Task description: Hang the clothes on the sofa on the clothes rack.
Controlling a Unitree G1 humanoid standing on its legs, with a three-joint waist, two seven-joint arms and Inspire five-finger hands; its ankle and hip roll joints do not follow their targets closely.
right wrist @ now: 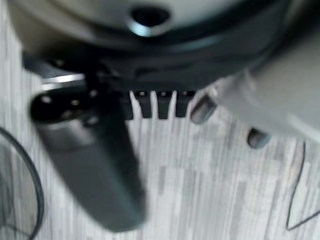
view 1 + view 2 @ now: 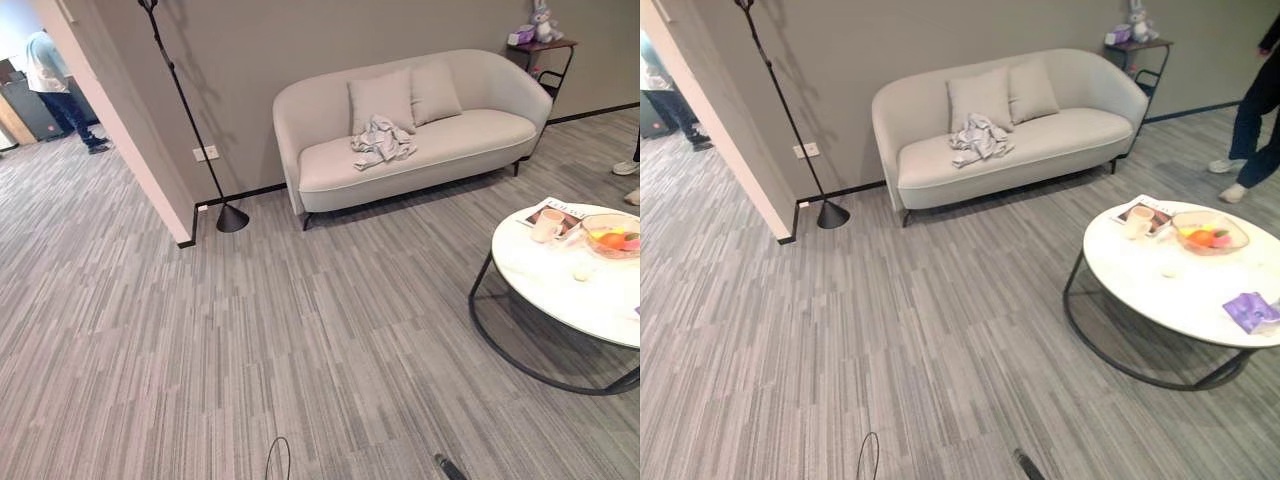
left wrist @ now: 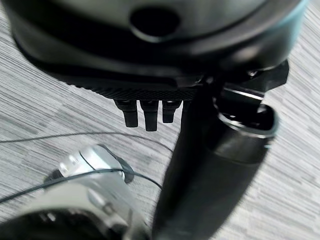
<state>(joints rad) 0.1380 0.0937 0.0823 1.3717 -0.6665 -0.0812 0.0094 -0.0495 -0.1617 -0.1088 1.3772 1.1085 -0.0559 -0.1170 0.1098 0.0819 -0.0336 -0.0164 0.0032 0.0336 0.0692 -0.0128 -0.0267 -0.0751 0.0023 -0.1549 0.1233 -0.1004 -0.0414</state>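
A crumpled pale shirt (image 2: 382,140) lay on the sofa (image 2: 330,170) seat below two cushions, well away; both hands, left (image 3: 145,112) and right (image 1: 155,105), hung relaxed and empty, so walking closer seemed wise before reaching.

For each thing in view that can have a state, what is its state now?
clothes: crumpled in a heap on the sofa seat, not hung.
sofa: holds the clothes and two cushions against its back.
clothes rack: upright by the wall, bare pole.
left hand: open, holds nothing.
right hand: open, holds nothing.
bowl: on the round table, holds fruit.
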